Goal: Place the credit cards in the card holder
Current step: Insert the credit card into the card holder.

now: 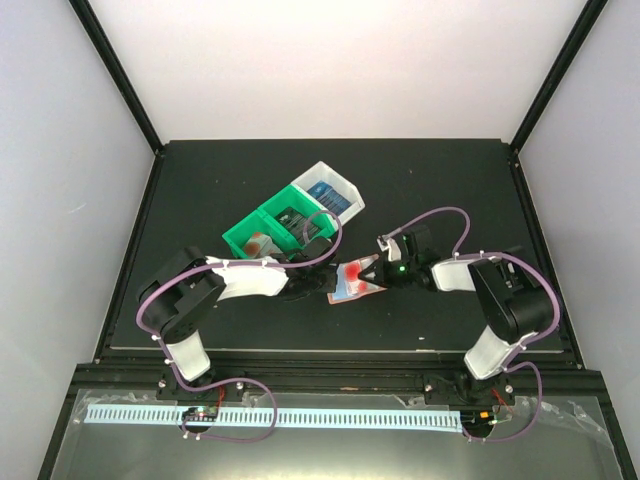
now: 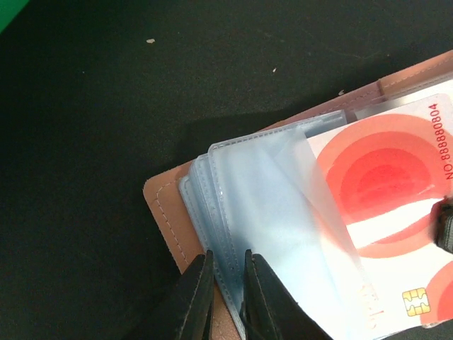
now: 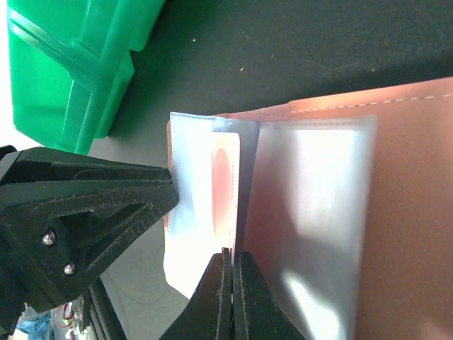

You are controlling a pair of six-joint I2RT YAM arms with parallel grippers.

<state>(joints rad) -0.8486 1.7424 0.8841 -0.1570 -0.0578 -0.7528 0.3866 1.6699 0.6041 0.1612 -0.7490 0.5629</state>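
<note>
The salmon-brown card holder [image 1: 342, 293] lies open on the black table between my two grippers. In the left wrist view its pale blue pockets [image 2: 248, 205] fan out from the brown cover [image 2: 166, 212]. My left gripper [image 2: 226, 255] is shut on the edge of these pocket sheets. A white credit card with red circles [image 2: 386, 212] sits partly under a clear pocket flap. My right gripper [image 3: 232, 253] is shut on the edge of that card [image 3: 221, 184], seen edge-on beside the holder's cover [image 3: 414, 212]. From above, the right gripper [image 1: 378, 270] is at the holder's right end and the left gripper [image 1: 318, 287] at its left.
A green bin [image 1: 270, 232] holding dark cards stands just behind the left gripper; it also shows in the right wrist view [image 3: 71, 64]. A white bin [image 1: 330, 195] with a blue card is behind it. The left arm's black gripper body [image 3: 78, 212] is close to the card.
</note>
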